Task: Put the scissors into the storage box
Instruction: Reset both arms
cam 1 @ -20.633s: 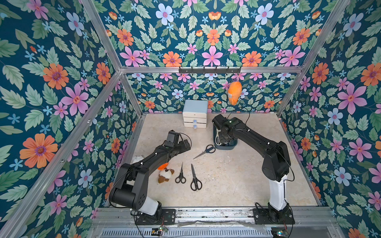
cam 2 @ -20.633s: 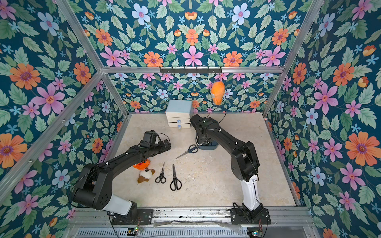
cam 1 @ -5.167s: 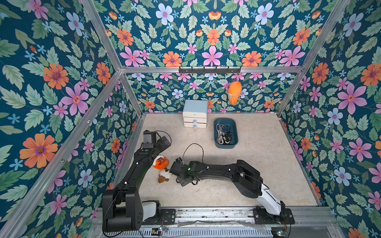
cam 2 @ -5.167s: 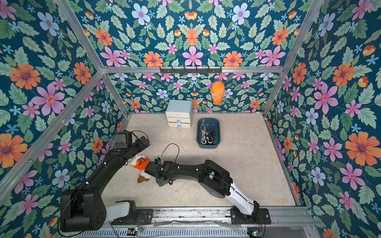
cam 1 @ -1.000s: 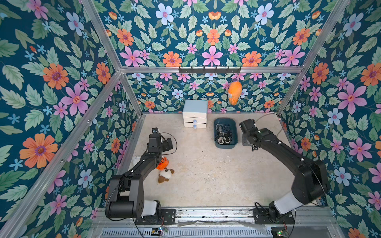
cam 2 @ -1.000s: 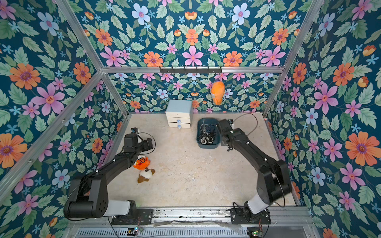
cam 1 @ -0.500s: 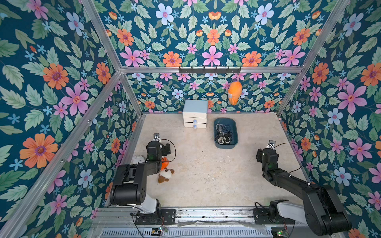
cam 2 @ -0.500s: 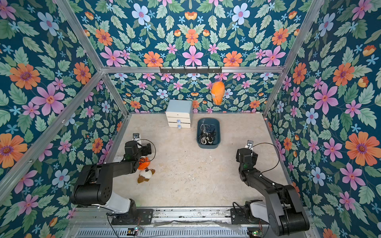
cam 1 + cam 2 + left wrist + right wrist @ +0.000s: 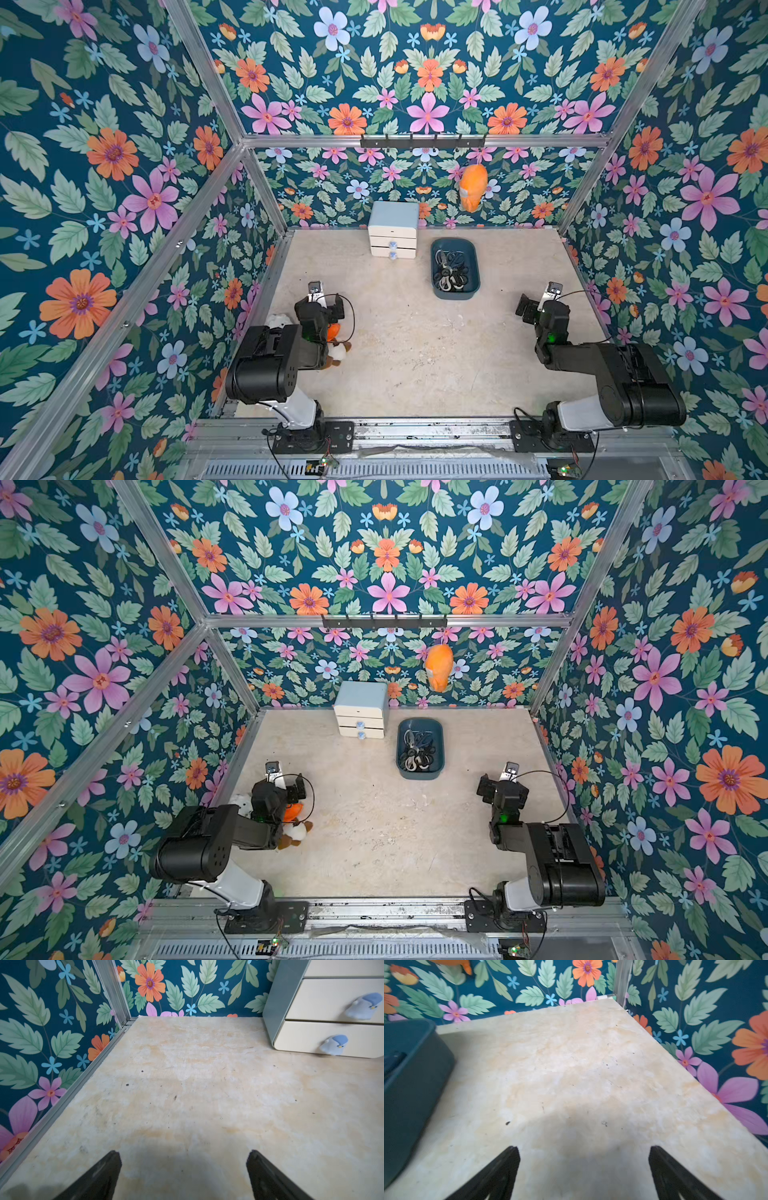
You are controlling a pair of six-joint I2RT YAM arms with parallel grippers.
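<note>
- Scissors (image 9: 451, 270) lie in a tangled heap inside the storage box (image 9: 456, 294), well ahead of both sets of fingers. In both top views no pair shows on the bare worktop (image 9: 415, 365). The heap is too small to count the scissors in it.
- The right fingers (image 9: 500, 1174) stand spread wide and empty, with only worktop between them. The box sits ahead of them, off toward the left arm's side and apart from the tips.
- The left fingers (image 9: 97, 1178) are likewise released and empty over bare worktop. The drawer cabinet (image 9: 332, 1028) stands ahead of them, toward the right arm's side.
- The filling looks finished, so the step in hand is probably parking the arms. Doing that well means both sets of fingers released and clear of the box, so nothing snags a handle loop or nudges a wall.
- A plush toy (image 9: 336, 332) lies behind the left fingers, partly under that arm. Whether it hides a pair cannot be told, so it merits a check before the job is called done.
</note>
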